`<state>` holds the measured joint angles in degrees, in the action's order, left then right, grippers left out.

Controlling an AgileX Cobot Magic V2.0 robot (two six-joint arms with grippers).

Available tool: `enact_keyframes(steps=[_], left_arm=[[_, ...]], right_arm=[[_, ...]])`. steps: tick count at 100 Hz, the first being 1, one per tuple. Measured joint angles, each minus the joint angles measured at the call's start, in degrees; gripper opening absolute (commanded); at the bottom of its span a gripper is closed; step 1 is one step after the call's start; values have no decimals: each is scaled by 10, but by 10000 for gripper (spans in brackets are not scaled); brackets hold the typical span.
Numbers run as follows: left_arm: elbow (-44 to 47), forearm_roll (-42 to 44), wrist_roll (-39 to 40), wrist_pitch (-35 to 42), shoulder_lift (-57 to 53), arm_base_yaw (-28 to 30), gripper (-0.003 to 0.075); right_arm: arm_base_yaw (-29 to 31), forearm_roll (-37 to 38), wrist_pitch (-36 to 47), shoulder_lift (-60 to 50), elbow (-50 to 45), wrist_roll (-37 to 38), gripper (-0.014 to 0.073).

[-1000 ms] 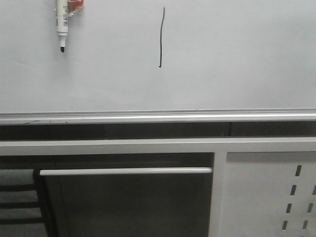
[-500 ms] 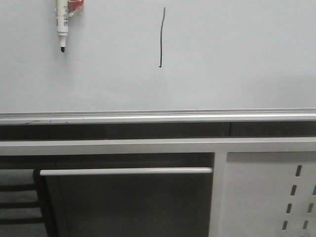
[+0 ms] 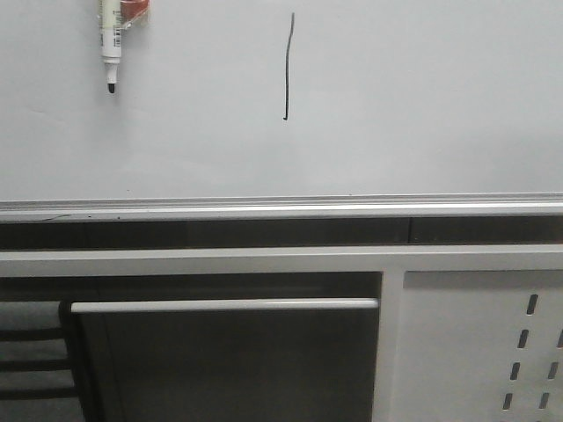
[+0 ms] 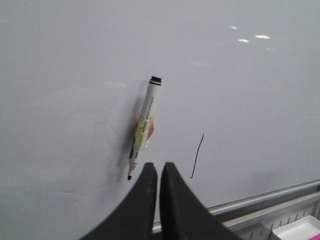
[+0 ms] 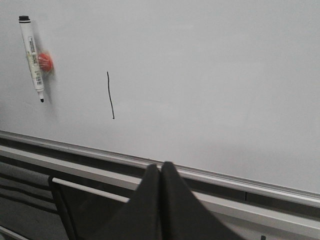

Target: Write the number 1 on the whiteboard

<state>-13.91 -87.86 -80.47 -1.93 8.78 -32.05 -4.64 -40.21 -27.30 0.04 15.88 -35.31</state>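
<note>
The whiteboard fills the upper half of the front view. On it is the number 1, a thin black vertical stroke, also seen in the wrist views. A white marker pen with its black tip down sticks to the board at a red holder, left of the stroke. My left gripper is shut on nothing, back from the board, just below and beside the pen's tip. My right gripper is shut and empty, down by the frame rail. Neither gripper shows in the front view.
A silver frame rail runs under the board. Below it are a white crossbeam, a white horizontal bar and a white perforated panel at the right. A white tray shows in a corner of the left wrist view.
</note>
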Motion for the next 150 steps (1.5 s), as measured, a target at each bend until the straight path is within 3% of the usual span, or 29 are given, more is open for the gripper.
enact_keyframes(steps=[28,38,50,56,64,70,80,110,120,150], left_arm=[[1,1,0,0,0,0,-20],[3,58,22,10,0,0,-20],[15,270,210,38,0,24,-20],[28,393,368,47,0,55,-20],[41,576,537,28,-7,102,-20],[50,666,640,1,-18,141,-20],[69,760,718,-30,-50,193,-20],[141,799,774,-36,-90,304,-20],[141,804,788,-5,-90,313,-20],[141,805,794,-16,-90,313,-20]], right_arm=[[0,0,1,0,0,0,-64],[0,0,1,0,0,0,-64],[0,0,1,0,0,0,-64],[0,0,1,0,0,0,-64],[0,0,1,0,0,0,-64],[0,0,1,0,0,0,-64],[0,0,1,0,0,0,-64],[0,0,1,0,0,0,-64],[0,0,1,0,0,0,-64],[0,0,1,0,0,0,-64]])
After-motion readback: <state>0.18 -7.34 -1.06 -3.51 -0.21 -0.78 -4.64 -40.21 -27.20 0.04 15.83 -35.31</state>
